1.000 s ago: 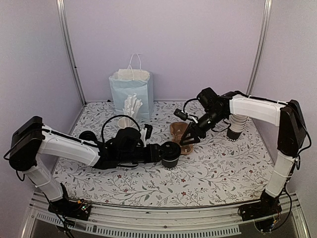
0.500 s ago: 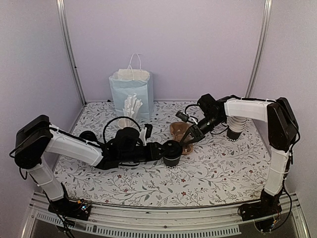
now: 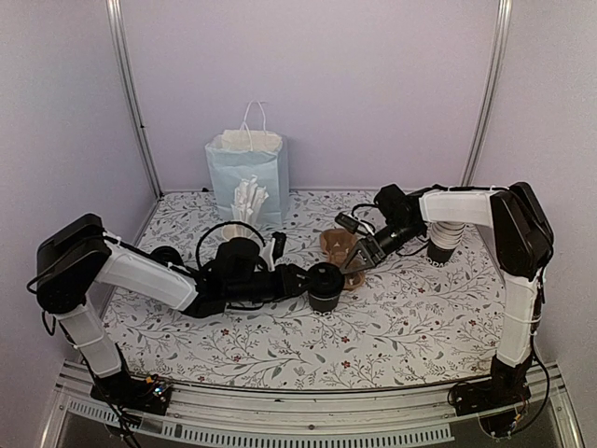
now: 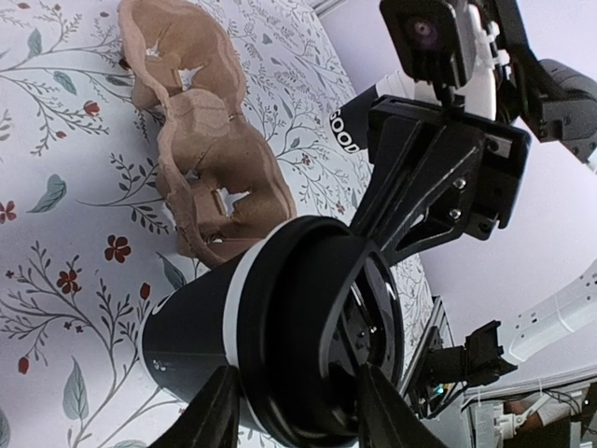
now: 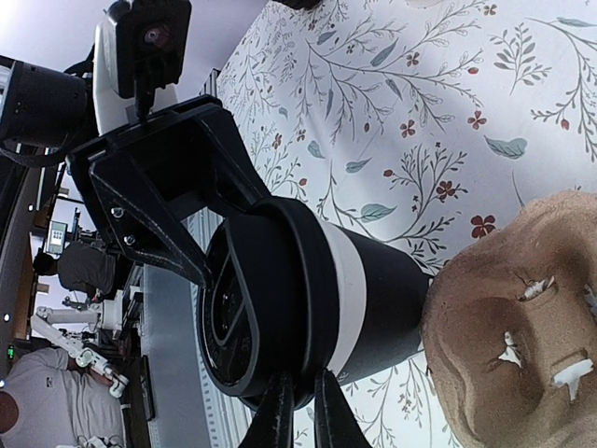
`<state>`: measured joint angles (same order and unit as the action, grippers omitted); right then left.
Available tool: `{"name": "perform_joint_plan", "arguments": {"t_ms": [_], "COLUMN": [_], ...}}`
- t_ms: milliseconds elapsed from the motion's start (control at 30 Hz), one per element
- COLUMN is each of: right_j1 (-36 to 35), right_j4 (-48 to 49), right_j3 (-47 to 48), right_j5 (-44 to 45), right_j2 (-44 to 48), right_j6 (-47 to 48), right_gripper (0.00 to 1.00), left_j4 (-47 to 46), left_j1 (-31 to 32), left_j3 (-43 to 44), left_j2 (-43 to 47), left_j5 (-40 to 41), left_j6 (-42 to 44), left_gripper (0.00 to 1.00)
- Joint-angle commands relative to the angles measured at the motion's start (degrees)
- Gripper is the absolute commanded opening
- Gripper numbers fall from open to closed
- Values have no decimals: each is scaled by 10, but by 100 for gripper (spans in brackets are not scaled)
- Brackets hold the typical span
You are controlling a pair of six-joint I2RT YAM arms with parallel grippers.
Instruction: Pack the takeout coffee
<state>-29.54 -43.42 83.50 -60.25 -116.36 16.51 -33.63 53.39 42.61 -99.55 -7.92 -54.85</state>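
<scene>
Black cup (image 3: 324, 297) with a black lid (image 3: 325, 274), and the left gripper (image 4: 303, 415) has it round the top: fingers (image 4: 222, 411) roughly half open, pressed on either side of the lid band. The right gripper (image 5: 300, 401) is pinched nearly together with its tips right at the lid's rim; can't tell if the rim is actually between them. The cup looks about upright, lid up, long axis vertical, near the middle of the table (image 3: 420, 317), against the near end of the brown pulp carrier (image 3: 336, 245). The left arm (image 3: 149, 275) lies low, reaching in sideways from the left edge. The right arm (image 3: 466, 203) bends over from the right edge, wrist dipping down.
</scene>
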Motion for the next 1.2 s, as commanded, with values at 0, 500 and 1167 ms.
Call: {"name": "perform_joint_plan", "arguments": {"t_ms": [0,500,1167], "right_j1": [-38,-69,-96], "right_j4": [18,-52,-130], "right_j3": [-40,-46,-74], "right_j5": [131,-52,-30], "right_j2": [-50,15,52], "right_j6": [-10,90,161], "right_gripper": [0,16,37], "left_j4": [148,133,208], "left_j1": [-13,-6,-11], "left_j3": [-13,-3,41], "left_j2": [-69,21,84], "left_j5": [20,4,49], "left_j6": [-26,103,152], "left_gripper": [38,44,57]}}
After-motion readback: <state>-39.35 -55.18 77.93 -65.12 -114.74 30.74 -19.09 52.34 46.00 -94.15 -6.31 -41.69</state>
